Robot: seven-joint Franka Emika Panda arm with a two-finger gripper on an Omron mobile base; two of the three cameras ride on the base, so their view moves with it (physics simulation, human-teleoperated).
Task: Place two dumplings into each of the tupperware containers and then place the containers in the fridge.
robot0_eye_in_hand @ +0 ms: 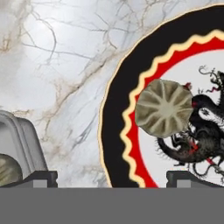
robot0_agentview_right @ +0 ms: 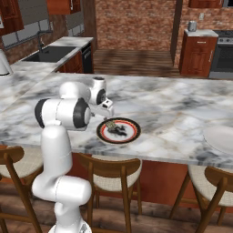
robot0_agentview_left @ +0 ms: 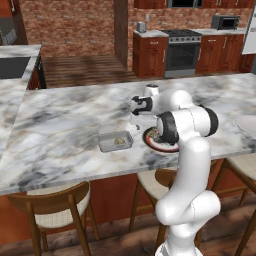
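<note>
The marble island counter (robot0_agentview_left: pixel 65 125) runs wide across the room, wooden stools tucked under its near edge. The white arm (robot0_agentview_left: pixel 187 165) folds over it, elbow high, wrist reaching down toward the counter. Under the wrist sits the round black plate (robot0_agentview_right: pixel 131 134) with its red wavy ring and a dark dragon figure in the middle. Just beside the plate, on the bare marble, there's a grey tupperware container (robot0_agentview_left: pixel 115 142), shallow, and I can make out mottled tan dumplings inside it, though how many I can't tell. The gripper (robot0_eye_in_hand: pixel 111 179) hangs low between tub and plate, jaws spread wide, nothing between them: one tip sits by the tub's corner, the other over the plate's white centre. One pleated dumpling (robot0_eye_in_hand: pixel 163 108) lies on the plate, right at the inner edge of the red ring. Another dumpling (robot0_eye_in_hand: pixel 8 169) peeks from the tub's corner.
</note>
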